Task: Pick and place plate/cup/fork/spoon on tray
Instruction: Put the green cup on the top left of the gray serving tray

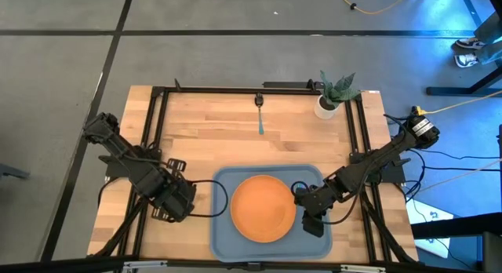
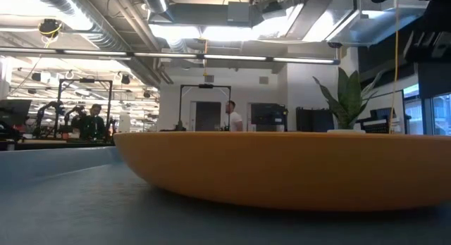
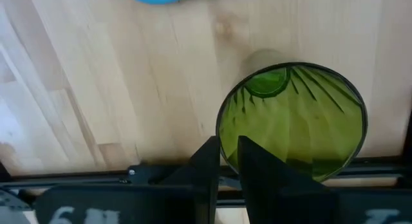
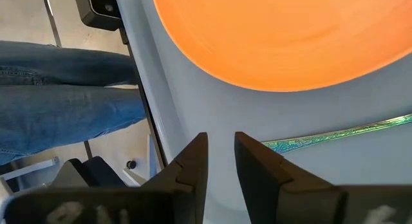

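The orange plate [image 1: 263, 208] lies flat on the grey-blue tray [image 1: 223, 226] at the table's near edge, and fills the low view [image 2: 296, 167]. The spoon [image 1: 260, 114], with a dark head and teal handle, lies on the wood at the far side. My left gripper [image 1: 179, 201], just left of the tray, is part open at the green cup's rim. My right gripper [image 4: 221, 143] is open over the tray's right part, beside the plate [image 4: 283, 37], and holds nothing. A slim teal-green handle [image 4: 341, 135] lies on the tray floor. Its head is out of view, and no purple fork head shows. My left gripper straddles the cup's rim [image 3: 223, 143], with one finger inside the cup and one outside it. The fingers come from above and look down into the cup's mouth. Whether the cup's base [image 3: 267, 82] stands on the wood I cannot tell.
A potted plant [image 1: 336, 94] stands at the far right corner. Black frame rails [image 1: 157, 124] run along the table's sides. A person in jeans [image 4: 64, 89] stands at the near edge. Bare wood lies between the spoon and the tray.
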{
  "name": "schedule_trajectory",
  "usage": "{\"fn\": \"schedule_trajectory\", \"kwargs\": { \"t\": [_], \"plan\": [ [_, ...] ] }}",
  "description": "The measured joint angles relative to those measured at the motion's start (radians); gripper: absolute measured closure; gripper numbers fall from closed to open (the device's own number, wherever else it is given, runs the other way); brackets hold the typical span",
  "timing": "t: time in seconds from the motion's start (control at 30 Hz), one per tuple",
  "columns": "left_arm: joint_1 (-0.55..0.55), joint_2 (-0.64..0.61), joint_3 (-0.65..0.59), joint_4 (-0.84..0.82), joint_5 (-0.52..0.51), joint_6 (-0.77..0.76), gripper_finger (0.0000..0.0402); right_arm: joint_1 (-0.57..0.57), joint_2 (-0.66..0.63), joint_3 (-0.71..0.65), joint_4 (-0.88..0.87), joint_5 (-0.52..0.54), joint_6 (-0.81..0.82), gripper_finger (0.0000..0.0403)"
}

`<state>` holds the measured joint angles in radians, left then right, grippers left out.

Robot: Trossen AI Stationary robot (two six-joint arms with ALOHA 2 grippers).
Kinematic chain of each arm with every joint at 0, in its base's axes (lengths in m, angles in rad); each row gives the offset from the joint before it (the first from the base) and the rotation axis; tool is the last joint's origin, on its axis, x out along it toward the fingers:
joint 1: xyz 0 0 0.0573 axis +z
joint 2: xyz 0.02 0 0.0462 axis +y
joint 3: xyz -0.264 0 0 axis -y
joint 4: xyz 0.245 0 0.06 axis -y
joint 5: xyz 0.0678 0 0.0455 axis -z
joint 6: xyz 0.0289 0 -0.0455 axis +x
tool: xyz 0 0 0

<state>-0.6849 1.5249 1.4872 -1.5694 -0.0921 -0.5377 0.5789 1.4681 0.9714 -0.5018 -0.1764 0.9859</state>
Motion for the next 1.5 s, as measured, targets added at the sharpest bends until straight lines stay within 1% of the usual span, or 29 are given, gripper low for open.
{"fn": "schedule_trajectory", "kwargs": {
  "t": [0.2,0.37,0.67,0.97,1.3,1.4,1.5],
  "plan": [
    [0.0,0.0,-0.001,0.022,-0.007,-0.002,0.0353,0.0,0.0,0.0,0.0,0.0,0.0,0.0321],
    [0.0,0.0,-0.025,0.028,-0.037,0.004,0.0353,0.0,0.0,0.0,0.0,0.0,0.0,0.0321],
    [0.0,0.0,-0.099,0.08,-0.019,0.025,0.0353,0.0,0.001,0.0,0.0,0.0,0.0,0.0321],
    [0.0,0.0,-0.135,0.083,-0.019,0.055,0.0353,0.0,0.001,0.0,0.0,-0.008,-0.004,0.0321],
    [0.0,0.0,-0.192,0.14,-0.024,0.08,0.0353,0.0,0.001,0.0,0.0,-0.009,-0.002,0.0321],
    [0.012,0.0,-0.205,0.151,-0.015,0.077,0.0363,0.0,0.001,0.0,-0.001,-0.009,-0.001,0.0321],
    [0.04,-0.004,-0.203,0.147,0.016,0.078,0.0389,0.0,0.001,0.0,0.0,-0.009,0.0,0.0321]
  ]
}}
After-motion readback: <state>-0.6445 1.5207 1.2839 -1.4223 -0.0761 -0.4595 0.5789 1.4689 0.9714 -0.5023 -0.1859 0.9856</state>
